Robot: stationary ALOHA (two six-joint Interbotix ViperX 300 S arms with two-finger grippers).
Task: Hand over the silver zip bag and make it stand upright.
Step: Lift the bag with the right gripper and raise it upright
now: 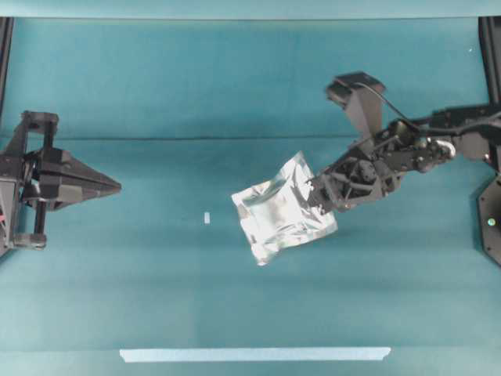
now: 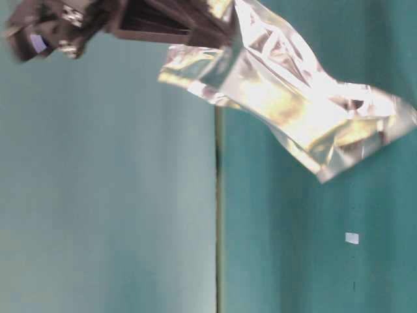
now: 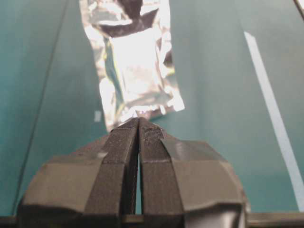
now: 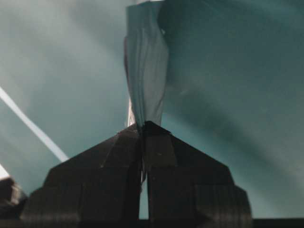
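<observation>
Silver zip bag pinched at edge in my right hand, lifted clear of teal counter, tilted. Pickup done. My left hand closed, empty, well apart. Handover and standing upright both remain.

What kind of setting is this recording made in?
Most likely a lab tabletop rig, not a home or shop: a teal cloth-covered table with a pale tape strip, the left gripper opposite the right gripper, which holds the silver zip bag.
</observation>
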